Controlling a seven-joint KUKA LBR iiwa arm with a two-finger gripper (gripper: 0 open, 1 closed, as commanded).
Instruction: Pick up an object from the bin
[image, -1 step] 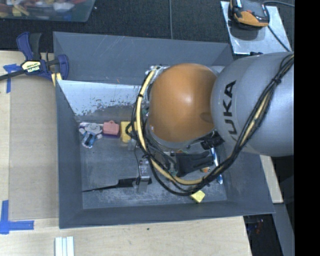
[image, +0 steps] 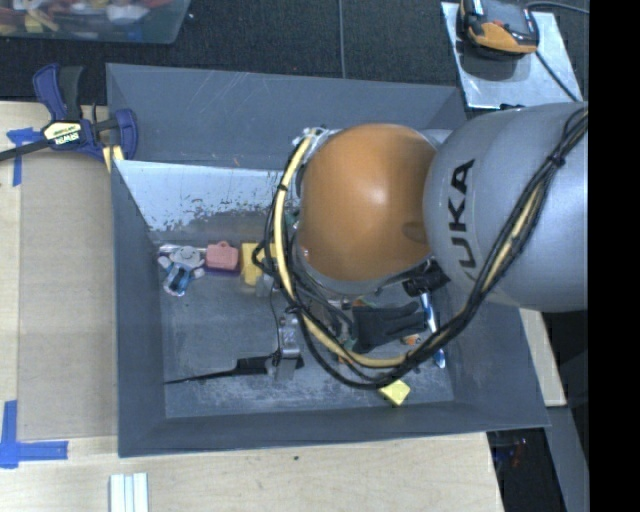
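My gripper (image: 289, 350) hangs low over the middle of the bin floor, mostly hidden under the arm's orange cover. A thin black strip-like thing (image: 215, 373) lies on the floor just left of it, its right end reaching up to the gripper; whether they touch I cannot tell. A small yellow block (image: 250, 266) sits up and to the left, near the back wall, with a pink block (image: 222, 257) beside it. Another yellow block (image: 395, 392) lies at the front of the bin, down and to the right of the gripper.
A small blue and white thing (image: 178, 266) lies at the far left by the back wall, next to the pink block. The arm and its cables cover the right half of the bin.
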